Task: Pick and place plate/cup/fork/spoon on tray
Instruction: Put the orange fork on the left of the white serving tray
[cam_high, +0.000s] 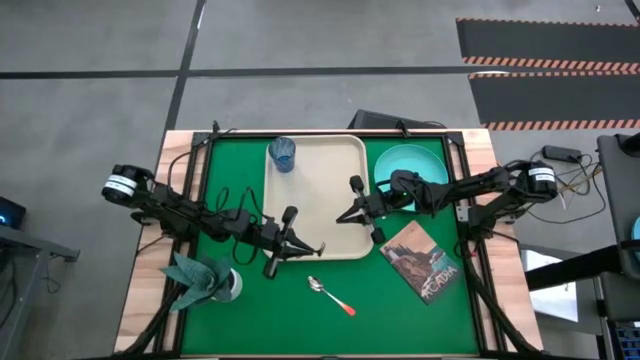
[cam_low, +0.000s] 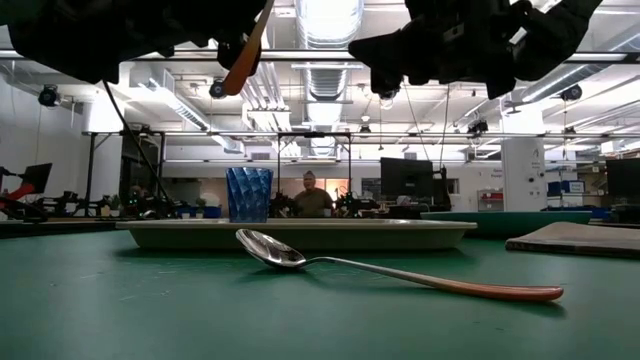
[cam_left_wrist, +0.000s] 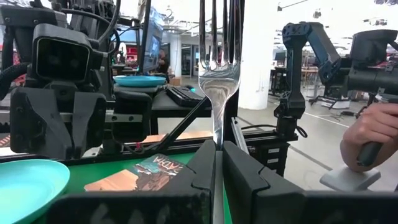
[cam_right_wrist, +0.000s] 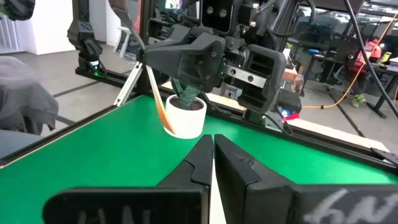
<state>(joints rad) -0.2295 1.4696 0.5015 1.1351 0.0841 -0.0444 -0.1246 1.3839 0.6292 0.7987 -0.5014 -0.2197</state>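
Note:
The beige tray (cam_high: 320, 215) lies mid-table with the dark-blue cup (cam_high: 283, 153) standing in its far left corner. The turquoise plate (cam_high: 425, 160) rests on the table to the right of the tray. The spoon (cam_high: 331, 296) lies on the green mat near the front; it also shows in the low view (cam_low: 330, 262). My left gripper (cam_high: 297, 243) is shut on the fork (cam_left_wrist: 219, 68) over the tray's near edge. My right gripper (cam_high: 342, 217) hovers over the tray's right part, shut and empty; it also shows in its own wrist view (cam_right_wrist: 212, 146). My left gripper pinches the fork's thin metal neck (cam_left_wrist: 216, 144) between its two fingers, just behind the tines. The fingers lie roughly level, coming from the table's left. The tines stick out past the fingertips and the red-orange handle (cam_right_wrist: 159, 99) slants down behind. The fork is lifted clear.
A brown picture-covered book (cam_high: 422, 262) lies to the right of the tray's near corner. A white pot with a green plant (cam_high: 212, 280) stands at front left. Beyond the table, a person's hand (cam_left_wrist: 373, 134) rests on a device, and another person (cam_low: 313, 197) sits far off.

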